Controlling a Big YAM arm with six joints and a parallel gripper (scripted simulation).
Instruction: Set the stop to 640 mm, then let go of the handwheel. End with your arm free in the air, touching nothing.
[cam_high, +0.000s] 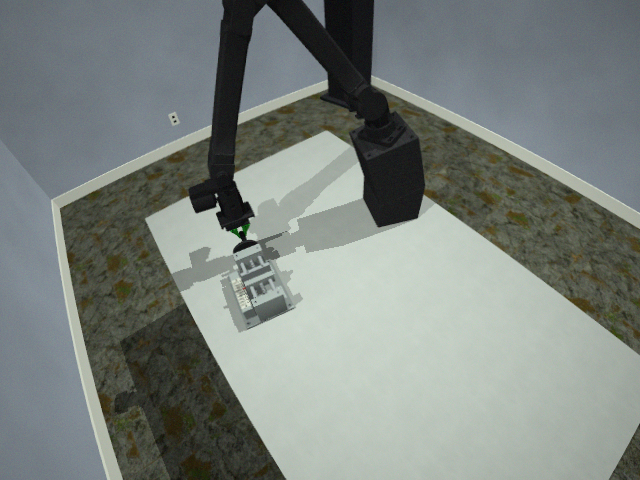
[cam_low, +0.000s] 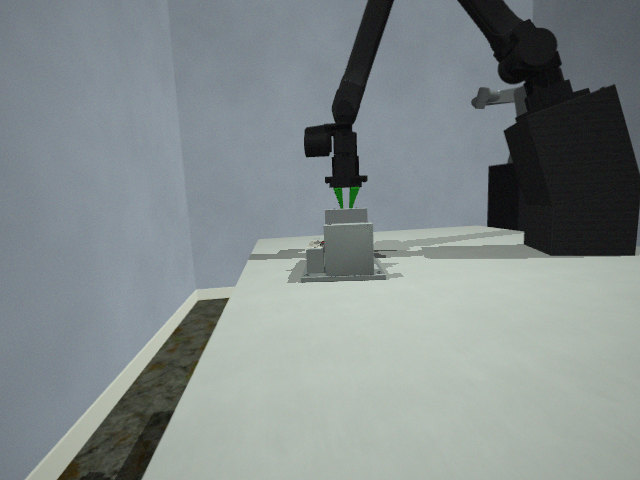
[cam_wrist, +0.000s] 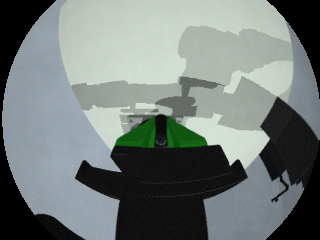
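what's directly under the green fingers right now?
The dark handwheel at the near end of the grey stop fixture; the fingers are open above it. In the exterior view, the fixture's block hides the handwheel.

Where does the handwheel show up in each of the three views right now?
Top: handwheel, dark disc left of centre, just below the gripper.
Exterior: hidden behind the grey stop fixture.
Wrist: too small to tell, beyond the fingers.
Shared landmark: the green fingers.
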